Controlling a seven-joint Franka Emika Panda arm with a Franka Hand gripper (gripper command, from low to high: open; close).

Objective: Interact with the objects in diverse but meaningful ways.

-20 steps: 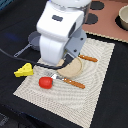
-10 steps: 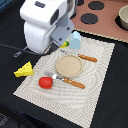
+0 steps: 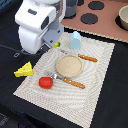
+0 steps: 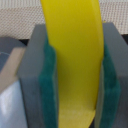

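In the wrist view a yellow banana (image 4: 75, 45) fills the gap between the green pads (image 4: 49, 85) of my gripper (image 4: 75, 75), which is shut on it. In the exterior view the white arm hangs over the placemat's far left corner, with a sliver of the banana (image 3: 56, 44) showing under the hand. A yellow cheese wedge (image 3: 23, 70) lies just off the mat at the exterior view's left. The red tomato-like ball (image 3: 45, 82) rests on the mat near it. A small white-blue carton (image 3: 75, 40) stands upright at the mat's far edge. The frying pan is mostly hidden behind the arm.
A round tan plate (image 3: 68, 65) sits mid-placemat (image 3: 100, 85), flanked by two orange-handled utensils (image 3: 87, 58) (image 3: 74, 83). A toy stove with dark burners (image 3: 92, 17) and a bowl-like vessel (image 3: 122, 17) lie at the back right.
The arm has moved toward the exterior view's left and away from the plate, carrying the banana; plate, carton and utensils now show uncovered.
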